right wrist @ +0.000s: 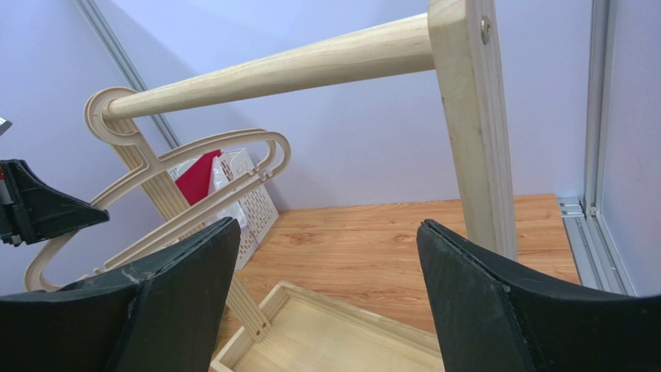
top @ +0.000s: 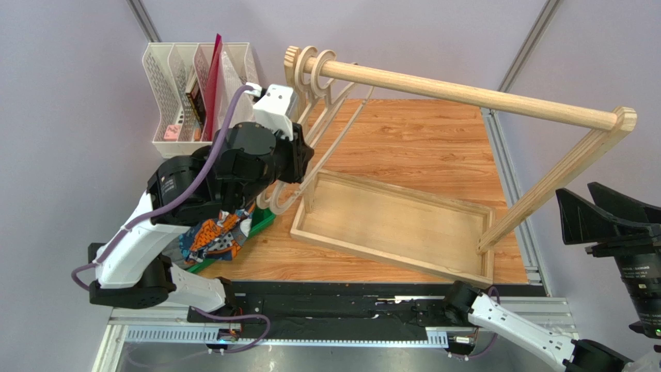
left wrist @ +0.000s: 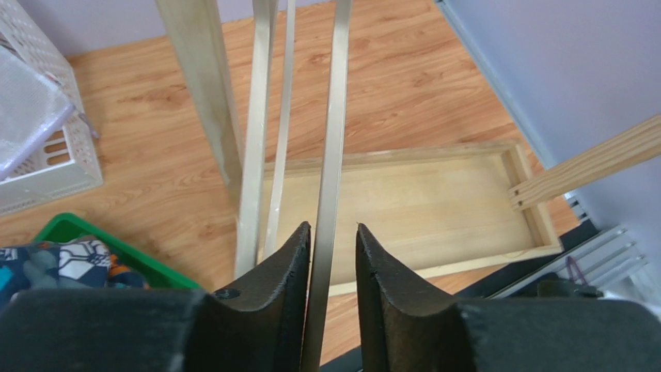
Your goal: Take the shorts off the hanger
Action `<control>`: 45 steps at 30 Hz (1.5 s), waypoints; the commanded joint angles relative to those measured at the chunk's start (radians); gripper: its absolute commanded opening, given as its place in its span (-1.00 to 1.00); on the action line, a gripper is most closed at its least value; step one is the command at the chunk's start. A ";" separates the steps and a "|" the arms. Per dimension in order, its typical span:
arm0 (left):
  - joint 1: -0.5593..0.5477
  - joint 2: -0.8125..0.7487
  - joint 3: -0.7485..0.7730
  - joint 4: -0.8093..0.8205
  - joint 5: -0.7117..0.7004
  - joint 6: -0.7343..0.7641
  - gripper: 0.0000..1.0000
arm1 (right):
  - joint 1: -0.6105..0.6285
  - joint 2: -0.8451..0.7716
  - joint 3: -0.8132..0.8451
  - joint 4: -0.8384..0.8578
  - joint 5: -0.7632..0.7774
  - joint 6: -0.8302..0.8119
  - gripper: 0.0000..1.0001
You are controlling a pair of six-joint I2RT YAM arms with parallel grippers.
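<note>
The patterned shorts (top: 211,237) lie bunched in a green bin (top: 262,223) under my left arm; they also show in the left wrist view (left wrist: 66,262). The grey shorts are partly in view in the green bin. Bare beige hangers (top: 312,74) hang at the left end of the wooden rod (top: 465,94), and also show in the right wrist view (right wrist: 194,167). My left gripper (top: 307,159) straddles one hanger's upper shoulder arm; the jaws are slightly apart, with a gap on the right side (left wrist: 333,232). My right gripper (top: 599,205) is wide open and empty (right wrist: 330,232), near the rack's right post (right wrist: 473,124).
The rack stands in a shallow wooden tray (top: 458,208). A white file organiser (top: 167,85) with a red folder stands at the back left. My right gripper (top: 640,271) sits off the table's right edge.
</note>
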 commanded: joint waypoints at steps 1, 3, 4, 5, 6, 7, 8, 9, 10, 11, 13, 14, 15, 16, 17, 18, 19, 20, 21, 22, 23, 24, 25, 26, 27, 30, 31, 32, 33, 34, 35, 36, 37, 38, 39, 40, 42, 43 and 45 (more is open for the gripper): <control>0.002 -0.103 -0.091 0.020 0.005 -0.034 -0.21 | -0.005 -0.044 -0.011 -0.029 0.014 -0.049 0.79; 0.002 -0.151 -0.127 0.033 0.006 -0.035 0.08 | -0.013 -0.064 -0.017 -0.023 0.015 -0.052 0.79; 0.003 -0.166 -0.134 0.036 0.009 -0.031 0.36 | -0.018 -0.069 -0.024 -0.020 0.012 -0.055 0.79; 0.003 -0.198 -0.153 0.048 0.016 -0.028 0.53 | -0.021 -0.073 -0.032 -0.008 0.009 -0.063 0.79; 0.002 -0.214 -0.165 0.057 0.019 -0.020 0.57 | -0.024 -0.082 -0.040 -0.002 0.008 -0.064 0.79; 0.003 -0.232 -0.180 0.071 0.025 -0.012 0.61 | -0.022 -0.085 -0.056 0.003 0.003 -0.064 0.80; 0.003 -0.269 -0.215 0.112 0.052 -0.003 0.71 | -0.024 -0.090 -0.061 0.009 0.005 -0.063 0.80; 0.003 -0.287 -0.236 0.132 0.068 0.017 0.72 | -0.024 -0.092 -0.069 0.012 0.006 -0.060 0.80; 0.002 -0.307 -0.257 0.158 0.085 0.028 0.73 | -0.022 -0.101 -0.080 0.015 0.012 -0.058 0.81; 0.002 -0.345 -0.298 0.209 0.123 0.040 0.76 | -0.024 -0.104 -0.086 0.017 0.014 -0.056 0.81; 0.003 -0.399 -0.338 0.249 0.164 0.064 0.77 | -0.022 -0.119 -0.101 0.017 0.031 -0.052 0.82; 0.003 -0.421 -0.381 0.291 0.178 0.074 0.77 | -0.024 -0.125 -0.106 0.015 0.035 -0.049 0.82; 0.003 -0.442 -0.403 0.315 0.192 0.093 0.77 | -0.022 -0.131 -0.112 0.015 0.037 -0.041 0.82; 0.003 -0.493 -0.427 0.338 0.204 0.103 0.77 | -0.022 -0.147 -0.119 0.015 0.040 -0.037 0.83; 0.003 -0.519 -0.478 0.382 0.221 0.109 0.78 | -0.022 -0.153 -0.129 0.009 0.043 -0.027 0.83; 0.003 -0.550 -0.507 0.410 0.227 0.121 0.79 | -0.022 -0.156 -0.135 0.003 0.044 -0.008 0.83; 0.003 -0.614 -0.536 0.433 0.236 0.127 0.80 | -0.022 -0.162 -0.138 -0.008 0.043 0.002 0.83; 0.002 -0.645 -0.596 0.485 0.249 0.132 0.81 | -0.022 -0.162 -0.141 -0.032 0.041 0.015 0.84; 0.002 -0.677 -0.627 0.511 0.266 0.150 0.81 | -0.021 -0.165 -0.146 -0.044 0.040 0.037 0.84; 0.002 -0.736 -0.656 0.537 0.298 0.156 0.82 | -0.022 -0.168 -0.150 -0.051 0.037 0.054 0.85; 0.003 -0.769 -0.714 0.575 0.312 0.163 0.82 | -0.022 -0.180 -0.167 -0.064 0.031 0.066 0.85; 0.002 -0.800 -0.745 0.591 0.325 0.169 0.82 | -0.022 -0.188 -0.175 -0.069 0.023 0.078 0.86; 0.003 -0.858 -0.774 0.605 0.356 0.173 0.82 | -0.022 -0.197 -0.187 -0.075 0.025 0.115 0.86; 0.003 -0.886 -0.829 0.622 0.367 0.175 0.83 | -0.022 -0.214 -0.199 -0.092 0.026 0.134 0.87; 0.002 -0.913 -0.855 0.626 0.379 0.173 0.83 | -0.022 -0.223 -0.224 -0.103 0.022 0.158 0.88; 0.003 -1.022 -0.960 0.639 0.416 0.163 0.83 | -0.022 -0.263 -0.283 -0.146 -0.009 0.246 0.89; 0.002 -1.072 -1.005 0.643 0.431 0.158 0.83 | -0.024 -0.272 -0.297 -0.162 -0.021 0.261 0.89; 0.003 -1.097 -1.029 0.649 0.439 0.149 0.84 | -0.022 -0.286 -0.313 -0.169 -0.032 0.296 0.90; 0.003 -1.122 -1.050 0.654 0.445 0.143 0.84 | -0.024 -0.312 -0.333 -0.179 -0.043 0.315 0.91; 0.003 -1.168 -1.085 0.665 0.456 0.137 0.85 | -0.024 -0.326 -0.342 -0.196 -0.054 0.330 0.92; 0.003 -1.189 -1.098 0.671 0.462 0.130 0.85 | -0.022 -0.340 -0.348 -0.205 -0.061 0.348 0.92; 0.002 -1.224 -1.110 0.680 0.477 0.126 0.86 | -0.022 -0.361 -0.359 -0.215 -0.070 0.362 0.94; 0.002 -1.240 -1.122 0.691 0.482 0.124 0.86 | -0.022 -0.372 -0.362 -0.231 -0.077 0.370 0.95; 0.003 -1.251 -1.122 0.692 0.485 0.123 0.87 | -0.022 -0.378 -0.366 -0.235 -0.086 0.387 0.95; 0.003 -1.266 -1.122 0.691 0.487 0.124 0.87 | -0.022 -0.391 -0.370 -0.239 -0.101 0.394 0.96; 0.003 -1.268 -1.113 0.680 0.481 0.124 0.87 | -0.022 -0.395 -0.371 -0.245 -0.106 0.401 0.96; 0.003 -1.272 -1.101 0.668 0.485 0.126 0.87 | -0.022 -0.397 -0.371 -0.253 -0.113 0.410 0.96; 0.003 -1.272 -1.093 0.656 0.488 0.123 0.87 | -0.021 -0.392 -0.365 -0.267 -0.114 0.413 0.96; 0.002 -1.277 -1.089 0.645 0.490 0.118 0.87 | -0.022 -0.385 -0.359 -0.290 -0.104 0.421 0.96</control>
